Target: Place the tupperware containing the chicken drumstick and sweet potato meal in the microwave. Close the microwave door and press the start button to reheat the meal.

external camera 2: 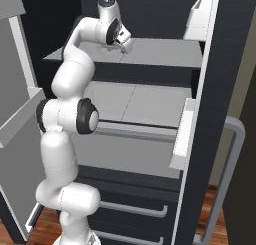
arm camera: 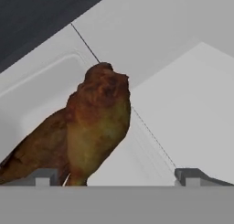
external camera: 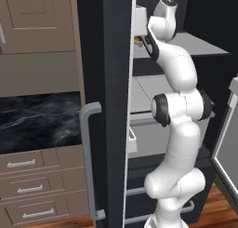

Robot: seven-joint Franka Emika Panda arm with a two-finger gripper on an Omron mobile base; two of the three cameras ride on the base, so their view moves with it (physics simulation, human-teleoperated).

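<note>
The chicken drumstick (arm camera: pixel 98 122), a reddish-brown lump with a yellowish side, lies in the tupperware (arm camera: pixel 43 83), a pale clear container seen very close in the hand view. My gripper (arm camera: pixel 116 176) is open right over it, one fingertip (arm camera: pixel 43 176) against the brown food and the other on the far side, with nothing held. Seen from the right base, the gripper (external camera 2: pixel 123 45) reaches down onto the fridge's upper shelf (external camera 2: pixel 160 51), where the tupperware sits. I cannot pick out the sweet potato from the brown food. The microwave and its door are out of view.
The dark fridge door (external camera: pixel 104 106) with a thin grey bar handle (external camera: pixel 89 162) stands open on the left, and a second door (external camera 2: pixel 17 114) is open on the other side. Door bins (external camera 2: pixel 181 139), lower shelves and drawers (external camera 2: pixel 135 209) lie below. Wooden cabinets (external camera: pixel 32 185) are further left.
</note>
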